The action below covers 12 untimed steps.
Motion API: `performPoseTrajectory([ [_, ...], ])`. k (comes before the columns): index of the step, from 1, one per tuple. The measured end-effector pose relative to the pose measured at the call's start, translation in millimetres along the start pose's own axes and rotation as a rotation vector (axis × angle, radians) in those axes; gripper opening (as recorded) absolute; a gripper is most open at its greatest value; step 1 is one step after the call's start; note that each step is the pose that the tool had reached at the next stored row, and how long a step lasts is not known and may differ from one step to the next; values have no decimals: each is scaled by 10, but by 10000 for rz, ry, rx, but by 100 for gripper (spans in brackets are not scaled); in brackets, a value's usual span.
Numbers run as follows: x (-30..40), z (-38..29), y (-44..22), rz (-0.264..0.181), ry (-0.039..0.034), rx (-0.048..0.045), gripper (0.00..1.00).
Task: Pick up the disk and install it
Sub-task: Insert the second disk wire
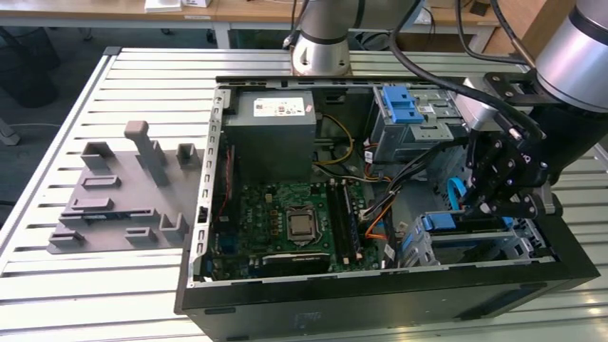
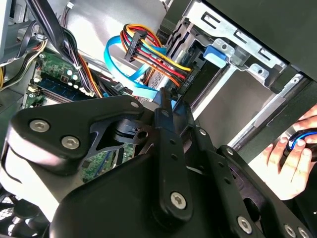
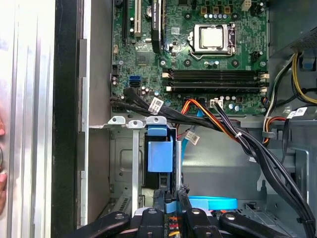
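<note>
The disk (image 1: 446, 222) sits edge-up in the metal drive cage (image 1: 513, 246) at the lower corner of the open computer case, on the exterior view's right. Its blue plastic rail (image 3: 160, 153) shows between the cage's metal tabs, and its blue end tab (image 2: 216, 53) pokes out of the cage. My black gripper (image 1: 485, 210) reaches down into the case at the disk's cable end. Its fingers (image 3: 158, 201) stand close together, not yet gripping the disk. A connector with coloured wires (image 2: 153, 54) and a blue flat cable (image 2: 119, 64) lie right by the fingertips.
Beside the cage are the motherboard (image 1: 295, 221), black cable bundles (image 3: 257, 153), a grey metal box (image 1: 275, 128) and a blue latch on a second cage (image 1: 404, 107). A grey fixture (image 1: 124, 192) lies on the slatted table (image 1: 95, 285). A person's hand (image 2: 292, 153) rests outside the case.
</note>
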State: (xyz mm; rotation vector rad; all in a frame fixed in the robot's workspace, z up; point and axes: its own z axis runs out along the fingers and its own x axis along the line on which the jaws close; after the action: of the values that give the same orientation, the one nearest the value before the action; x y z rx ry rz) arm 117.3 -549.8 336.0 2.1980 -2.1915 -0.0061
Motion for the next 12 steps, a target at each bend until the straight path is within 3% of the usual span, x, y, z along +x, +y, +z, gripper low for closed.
performPoseTrajectory([
  [12,3,1,0,-1,-45,0,25],
])
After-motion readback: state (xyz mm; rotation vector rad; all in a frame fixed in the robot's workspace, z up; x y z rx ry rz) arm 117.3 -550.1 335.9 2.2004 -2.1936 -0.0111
